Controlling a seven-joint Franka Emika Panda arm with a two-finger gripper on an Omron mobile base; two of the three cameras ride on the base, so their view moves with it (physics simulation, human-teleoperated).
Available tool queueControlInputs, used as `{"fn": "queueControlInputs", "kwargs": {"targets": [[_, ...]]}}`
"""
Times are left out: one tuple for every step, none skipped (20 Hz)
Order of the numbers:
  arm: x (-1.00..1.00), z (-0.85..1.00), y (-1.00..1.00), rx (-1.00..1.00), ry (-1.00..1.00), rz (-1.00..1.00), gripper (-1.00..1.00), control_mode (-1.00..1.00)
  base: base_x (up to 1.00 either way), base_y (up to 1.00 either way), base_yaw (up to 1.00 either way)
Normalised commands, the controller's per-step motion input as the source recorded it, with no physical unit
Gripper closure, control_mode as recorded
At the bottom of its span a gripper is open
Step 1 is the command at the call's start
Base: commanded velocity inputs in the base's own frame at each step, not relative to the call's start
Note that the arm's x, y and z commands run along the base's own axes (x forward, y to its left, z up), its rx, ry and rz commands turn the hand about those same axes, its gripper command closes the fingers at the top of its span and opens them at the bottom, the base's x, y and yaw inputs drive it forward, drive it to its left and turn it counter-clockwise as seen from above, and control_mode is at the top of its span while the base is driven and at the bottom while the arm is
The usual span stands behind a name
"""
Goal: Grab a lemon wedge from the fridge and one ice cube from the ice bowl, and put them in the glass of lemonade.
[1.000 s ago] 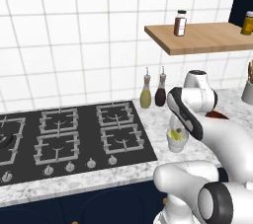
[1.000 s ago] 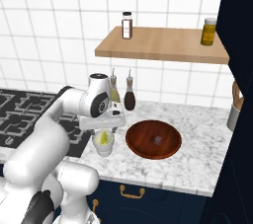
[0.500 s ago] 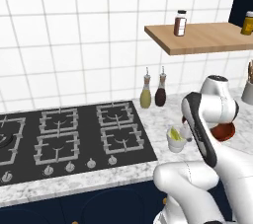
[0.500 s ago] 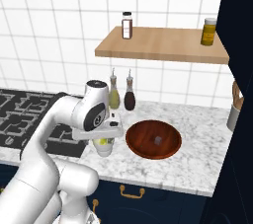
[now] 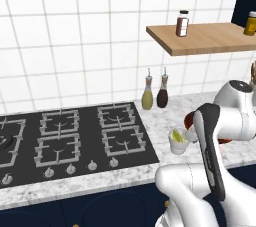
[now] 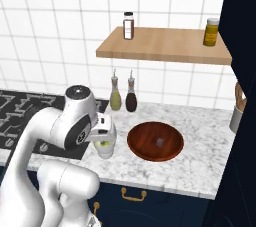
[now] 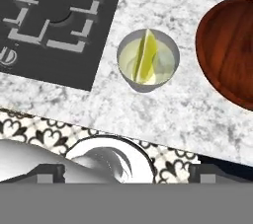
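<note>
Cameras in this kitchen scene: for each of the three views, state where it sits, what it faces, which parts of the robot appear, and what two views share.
Left base view: behind the arm's left, facing the stove and tiled wall; white arm at lower right.
Right base view: behind the arm's right, facing the ice bowl and shelf; arm at lower left.
Hand view: on the hand, looking down at the glass of lemonade holding the lemon wedge.
Shared: both base views show the glass and two bottles.
</note>
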Motion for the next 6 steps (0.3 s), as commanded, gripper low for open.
{"fn": "queueControlInputs", "kwargs": {"targets": [[0.00,0.43,0.00,0.01,-0.25,-0.13,-1.00,-1.00,0.00,0.00,0.00],[0.00,0.49,0.00,0.01,-0.24,-0.12,-1.00,-1.00,0.00,0.00,0.00],[0.02,0.54,0.08,0.01,-0.24,-0.11,-1.00,-1.00,0.00,0.00,0.00],[0.14,0.60,0.18,0.01,-0.25,-0.09,-1.00,-1.00,0.00,0.00,0.00],[0.26,0.62,0.26,0.03,-0.24,-0.08,-1.00,-1.00,0.00,0.00,0.00],[0.39,0.62,0.29,0.04,-0.23,-0.08,-1.00,-1.00,0.00,0.00,0.00]]}}
